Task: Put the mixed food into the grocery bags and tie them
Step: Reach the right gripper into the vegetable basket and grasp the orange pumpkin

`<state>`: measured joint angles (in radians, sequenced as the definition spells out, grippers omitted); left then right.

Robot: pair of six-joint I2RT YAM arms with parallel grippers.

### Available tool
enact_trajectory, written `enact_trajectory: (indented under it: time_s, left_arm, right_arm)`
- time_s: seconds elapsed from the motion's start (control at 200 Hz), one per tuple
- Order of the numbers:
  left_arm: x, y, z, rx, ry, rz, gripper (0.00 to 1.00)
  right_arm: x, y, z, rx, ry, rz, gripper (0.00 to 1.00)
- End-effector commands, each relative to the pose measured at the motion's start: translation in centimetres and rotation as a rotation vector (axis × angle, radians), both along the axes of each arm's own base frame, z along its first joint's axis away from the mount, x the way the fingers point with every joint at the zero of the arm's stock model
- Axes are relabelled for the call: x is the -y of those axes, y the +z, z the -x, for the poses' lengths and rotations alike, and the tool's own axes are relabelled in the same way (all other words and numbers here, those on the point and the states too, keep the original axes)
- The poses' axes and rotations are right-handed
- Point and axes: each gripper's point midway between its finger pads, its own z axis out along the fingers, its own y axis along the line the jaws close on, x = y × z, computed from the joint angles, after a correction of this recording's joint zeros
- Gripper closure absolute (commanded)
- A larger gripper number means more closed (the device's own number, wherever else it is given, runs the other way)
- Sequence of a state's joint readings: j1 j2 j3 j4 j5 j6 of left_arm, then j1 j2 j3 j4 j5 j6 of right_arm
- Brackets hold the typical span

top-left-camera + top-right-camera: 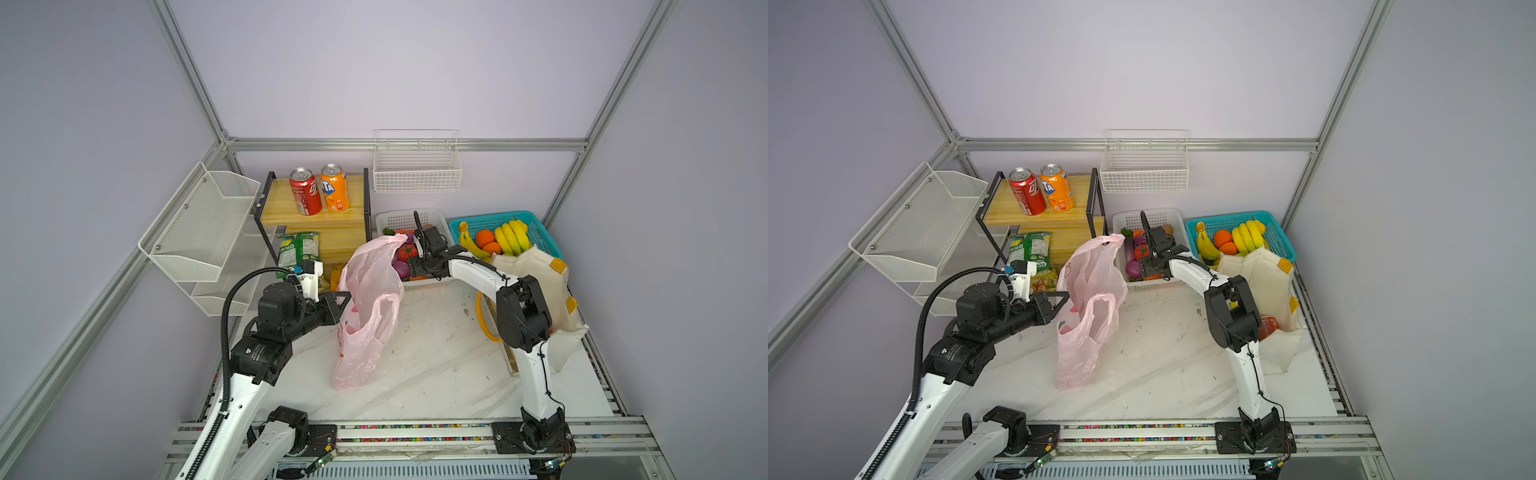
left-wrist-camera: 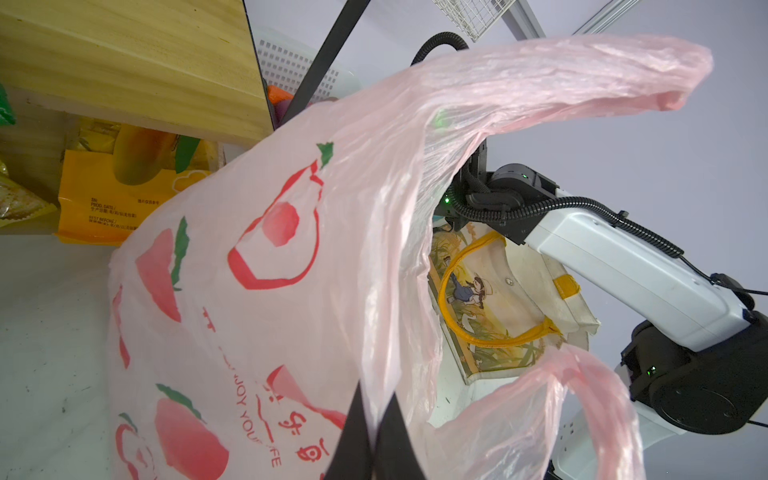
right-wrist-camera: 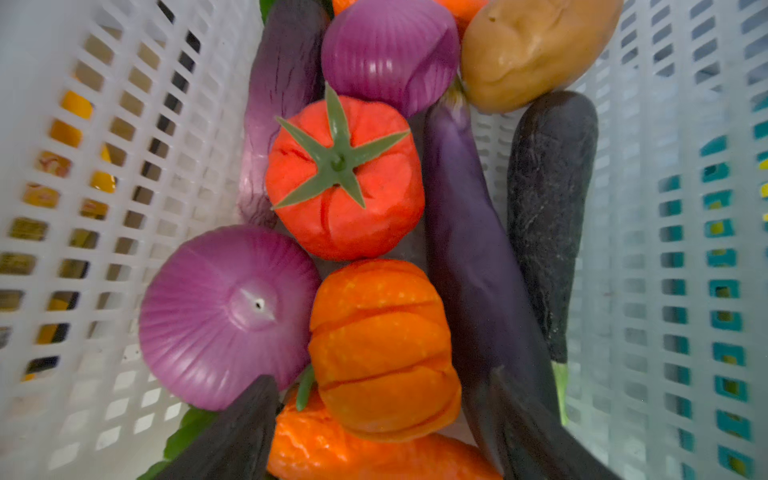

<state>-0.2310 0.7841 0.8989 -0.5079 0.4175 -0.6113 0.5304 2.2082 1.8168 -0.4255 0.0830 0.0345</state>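
Pink bag (image 2: pixel 291 291) reads, perhaps, "ENJOY YOUR LIFE".

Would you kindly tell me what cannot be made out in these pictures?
Pink bag: its inside, hidden by crumpled film in both top views.
Tote: its contents, mostly behind the right arm in both top views.
Right gripper: mostly cut off by the right wrist view's edge.
Green packets: lower part, behind the left arm in both top views.
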Motion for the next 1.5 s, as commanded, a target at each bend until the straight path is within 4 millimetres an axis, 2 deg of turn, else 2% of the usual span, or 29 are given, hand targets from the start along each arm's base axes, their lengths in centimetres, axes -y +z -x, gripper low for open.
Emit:
enact_trajectory:
  time_s: [0.0, 0.265, 0.485, 0.625, 0.77, 0.915, 1.04, 1.155, 1.29, 1.345, 1.36, 1.375, 1.495]
  left_arm:
    - [0.2, -0.2, -0.1, 0.043, -0.024, -0.007, 1.00]
    - [0.3, -0.4, -0.2, 0.045, -0.024, -0.003, 1.00]
    - [0.5, -0.5, -0.3, 0.039, -0.032, 0.008, 1.00]
    - [0.5, -0.6, -0.3, 0.037, -0.033, 0.008, 1.00]
    - [0.6, -0.8, -0.4, 0.030, -0.036, 0.013, 1.00]
    - [1.0, -0.8, -0.4, 0.027, -0.056, 0.034, 1.00]
    - [1.3, -0.6, -0.4, 0.037, -0.073, 0.053, 1.00]
    - [1.7, -0.2, -0.4, 0.043, -0.089, 0.069, 1.00]
    - [1.9, -0.2, -0.5, 0.051, -0.102, 0.083, 1.00]
    - [2.0, -0.3, -0.5, 0.052, -0.105, 0.084, 1.00]
    - [2.0, -0.3, -0.5, 0.053, -0.108, 0.085, 1.00]
    - [2.1, -0.3, -0.5, 0.055, -0.111, 0.085, 1.00]
    - [2.4, -0.1, -0.3, 0.071, -0.141, 0.092, 1.00]
  right_arm:
    - [0.5, -0.7, -0.1, -0.025, 0.016, 0.041, 0.18]
    - [-0.3, -3.1, -1.1, -0.075, 0.059, -0.008, 0.20]
    - [-0.6, -3.0, -1.4, -0.078, 0.088, -0.033, 0.32]
    - [-0.3, -0.8, -1.4, -0.040, 0.091, -0.038, 0.41]
    - [-0.2, 3.9, -1.2, 0.040, 0.103, -0.078, 0.48]
    - [0.0, 7.7, 0.4, 0.098, 0.114, -0.147, 0.52]
    - [0.5, 11.0, 2.7, 0.146, 0.118, -0.230, 0.53]
    - [1.2, 14.1, 6.1, 0.191, 0.116, -0.355, 0.56]
    - [1.9, 17.4, 11.8, 0.222, 0.163, -0.493, 0.57]
    - [2.3, 18.2, 14.1, 0.226, 0.192, -0.523, 0.57]
    - [2.2, 17.8, 14.6, 0.216, 0.201, -0.527, 0.57]
    - [2.3, 18.7, 15.5, 0.230, 0.217, -0.541, 0.57]
    - [0.1, 20.1, 20.8, 0.208, 0.388, -0.625, 0.56]
